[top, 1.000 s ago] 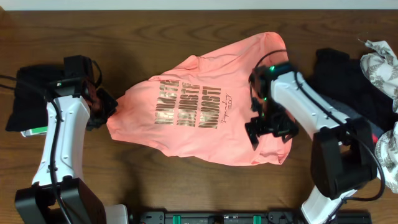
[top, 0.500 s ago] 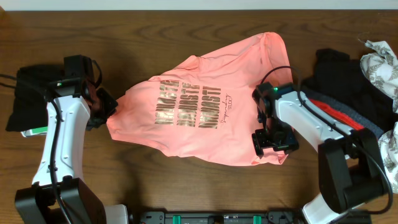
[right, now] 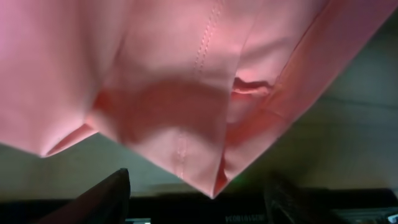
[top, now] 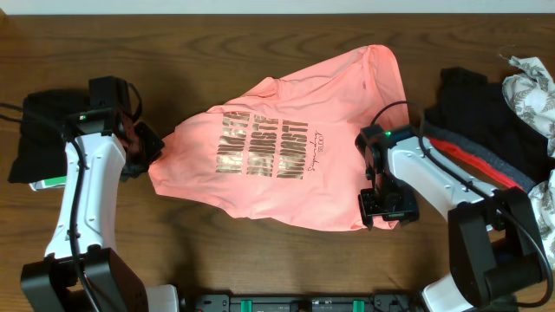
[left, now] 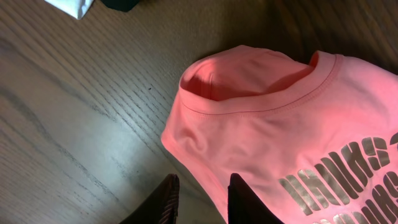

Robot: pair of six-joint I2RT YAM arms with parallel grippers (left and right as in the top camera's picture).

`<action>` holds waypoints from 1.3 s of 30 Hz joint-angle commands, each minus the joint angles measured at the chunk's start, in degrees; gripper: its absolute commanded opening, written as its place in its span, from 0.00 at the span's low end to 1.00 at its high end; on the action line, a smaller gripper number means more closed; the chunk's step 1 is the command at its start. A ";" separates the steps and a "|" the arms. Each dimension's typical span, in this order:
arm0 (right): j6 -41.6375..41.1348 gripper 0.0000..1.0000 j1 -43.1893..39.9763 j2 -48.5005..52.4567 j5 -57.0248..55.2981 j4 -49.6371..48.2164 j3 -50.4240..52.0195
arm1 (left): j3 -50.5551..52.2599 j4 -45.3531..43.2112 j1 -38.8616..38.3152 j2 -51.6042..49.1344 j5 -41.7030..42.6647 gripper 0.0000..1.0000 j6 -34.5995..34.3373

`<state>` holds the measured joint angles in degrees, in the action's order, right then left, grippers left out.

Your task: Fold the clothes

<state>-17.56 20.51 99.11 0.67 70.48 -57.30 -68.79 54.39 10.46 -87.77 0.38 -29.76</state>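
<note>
Two-clawed job. Hovers over pink T-shirt (top: 269,156) near its neck with left claw (top: 148,155). Holds right claw (top: 387,208) spread around bottom corner.

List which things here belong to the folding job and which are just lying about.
Job: pink T-shirt, with the left tool and right tool at its edges.
Lying about: black garment at left, dark clothes pile at right, patterned cloth.

Salmon-pink cloth T-shirt (top: 347,95): we see soft, matt knit with stitched hems.
Gold lettering on its chest (top: 260,152): metallic, reflective print.
Dark brown wooden table (top: 260,260): smooth, with visible grain and a faint sheen.
White robot arm shells (top: 87,191): to us smooth, hard, slightly glossy.
Black heap of garments (top: 473,104): matt cloth.
</note>
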 commanded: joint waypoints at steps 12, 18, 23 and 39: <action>-1.73 0.05 0.24 -1.03 2.80 -5.84 3.43 | 0.48 0.20 0.09 -0.35 -1.09 0.27 0.63; -2.23 0.01 0.13 -1.03 2.78 -7.50 3.41 | 0.48 0.24 0.09 -0.35 -1.09 0.27 0.63; -2.45 0.01 0.13 -1.03 2.56 -7.48 3.41 | 0.48 0.22 0.09 -0.35 -1.09 0.27 0.63; -8.92 0.01 -15.43 -26.05 -9.90 -8.55 0.00 | 0.48 0.28 0.09 -0.35 -1.07 0.27 0.63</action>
<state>-25.71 9.30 77.06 -6.37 61.82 -56.49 -68.79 54.41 10.46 -87.77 0.40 -29.76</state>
